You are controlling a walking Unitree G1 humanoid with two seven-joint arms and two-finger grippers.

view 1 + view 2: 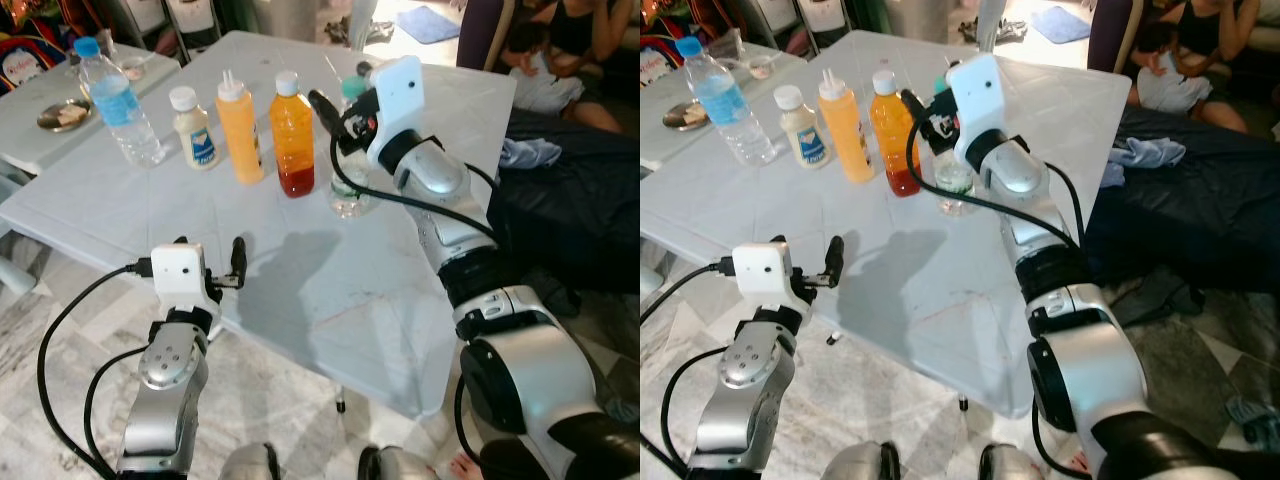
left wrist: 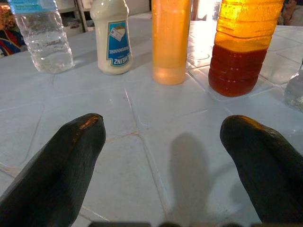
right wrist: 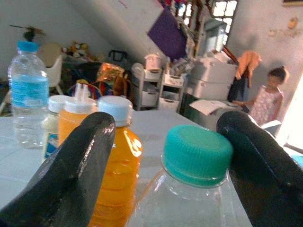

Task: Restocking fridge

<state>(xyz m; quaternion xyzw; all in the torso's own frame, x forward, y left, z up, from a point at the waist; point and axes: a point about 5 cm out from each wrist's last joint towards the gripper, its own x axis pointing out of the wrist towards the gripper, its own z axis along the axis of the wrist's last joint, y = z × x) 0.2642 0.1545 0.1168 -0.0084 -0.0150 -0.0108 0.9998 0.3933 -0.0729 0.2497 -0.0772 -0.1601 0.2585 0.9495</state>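
White tiled table carries a row: water bottle, mayonnaise jar, orange squeeze bottle, and a juice bottle with amber liquid over darker red. My right wrist view reveals a green-capped clear bottle between my right gripper's wide-spread fingers. My left gripper hovers open at the table's near edge.

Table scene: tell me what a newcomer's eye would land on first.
The row of bottles on the white table stands out: a water bottle, a mayonnaise bottle, a yellow squeeze bottle and an orange-and-red bottle. At the row's right end, the open right gripper straddles a green-capped clear bottle. The left gripper hovers open at the near edge.
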